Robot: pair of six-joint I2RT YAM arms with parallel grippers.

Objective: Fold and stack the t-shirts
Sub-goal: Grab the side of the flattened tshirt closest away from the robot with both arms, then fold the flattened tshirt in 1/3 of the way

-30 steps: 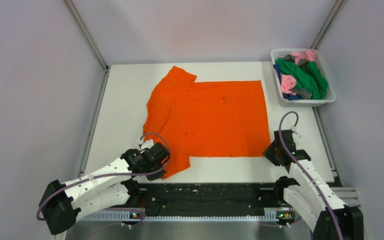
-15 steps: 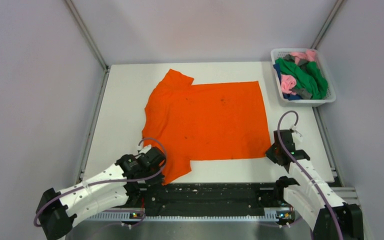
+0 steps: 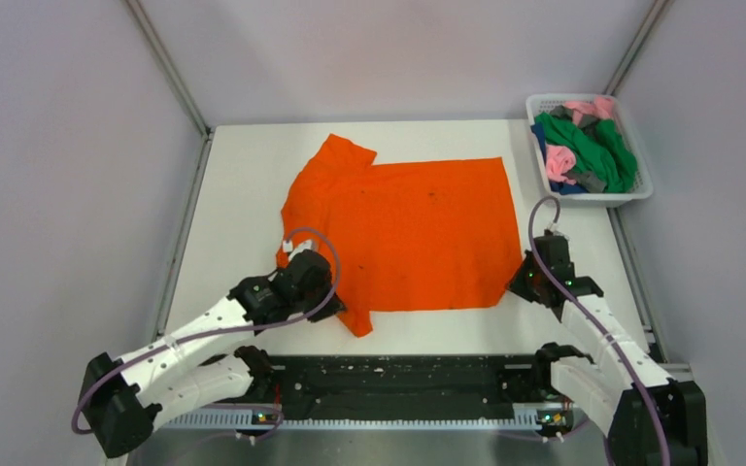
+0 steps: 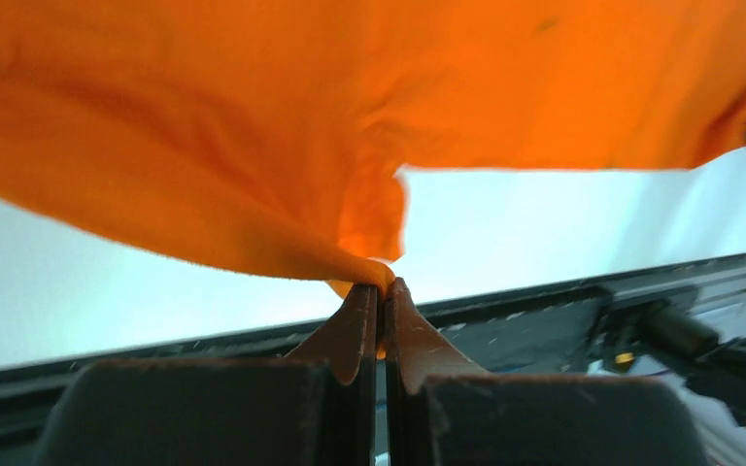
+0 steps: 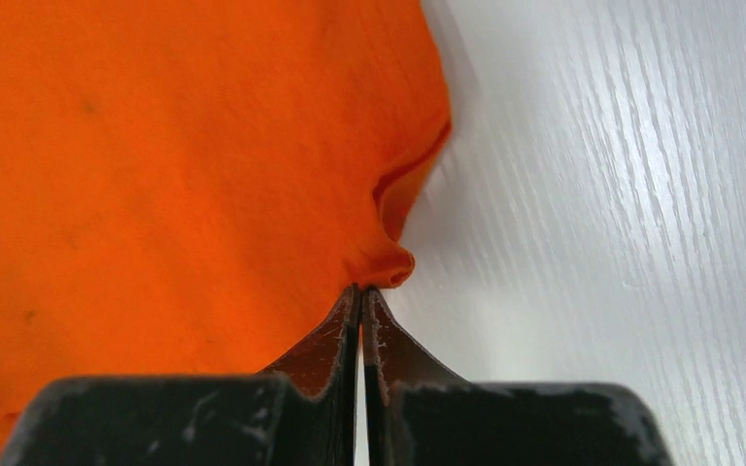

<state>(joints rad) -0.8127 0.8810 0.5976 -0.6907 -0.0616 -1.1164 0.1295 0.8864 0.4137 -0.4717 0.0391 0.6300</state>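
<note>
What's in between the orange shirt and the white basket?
Just a thin strip of bare white table. The top view shows the orange shirt and the basket lying apart, not touching.

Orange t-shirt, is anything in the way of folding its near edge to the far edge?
Nothing visible. The left gripper and right gripper pinch the near edge of the orange cloth t-shirt; the white mesh basket sits apart, far right.

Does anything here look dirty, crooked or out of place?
The orange t-shirt has a few dark specks near its middle; its near edge bunches where the left pincer and right pincer grip it.
</note>
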